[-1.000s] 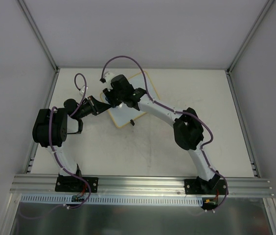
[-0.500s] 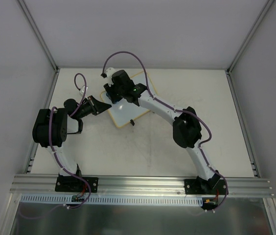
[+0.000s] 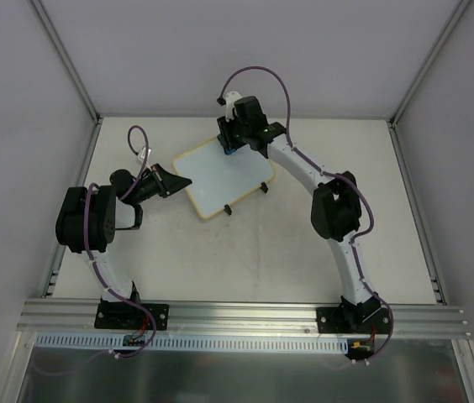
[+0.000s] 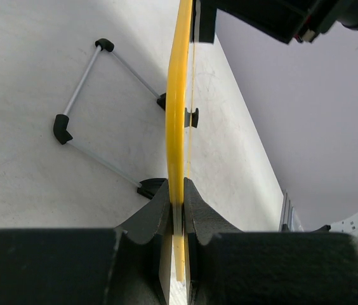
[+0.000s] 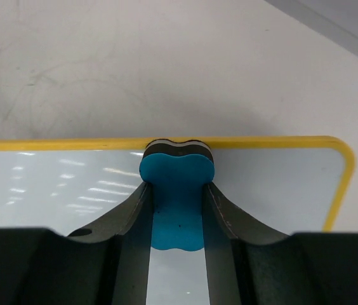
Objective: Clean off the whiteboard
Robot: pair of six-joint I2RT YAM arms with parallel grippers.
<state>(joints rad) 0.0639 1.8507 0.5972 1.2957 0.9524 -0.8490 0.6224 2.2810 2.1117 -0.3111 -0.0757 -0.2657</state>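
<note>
The whiteboard (image 3: 220, 177), white with a yellow frame and two black clip feet, lies in the middle of the table. My left gripper (image 3: 180, 182) is shut on its left edge; in the left wrist view the yellow frame (image 4: 178, 114) runs edge-on between the fingers. My right gripper (image 3: 229, 144) is shut on the blue eraser (image 5: 176, 194) at the board's far edge. In the right wrist view the eraser sits against the yellow frame (image 5: 280, 142) over the clean white surface (image 5: 58, 190).
A small metal wire stand (image 4: 99, 108) with black corner caps lies on the table, seen in the left wrist view. The table is walled by grey panels with aluminium posts (image 3: 65, 59). A rail (image 3: 237, 315) runs along the near edge.
My right gripper with the eraser has swept from the board's left part to about the middle of its far edge, uncovering the board. The left gripper and the board have not moved.
</note>
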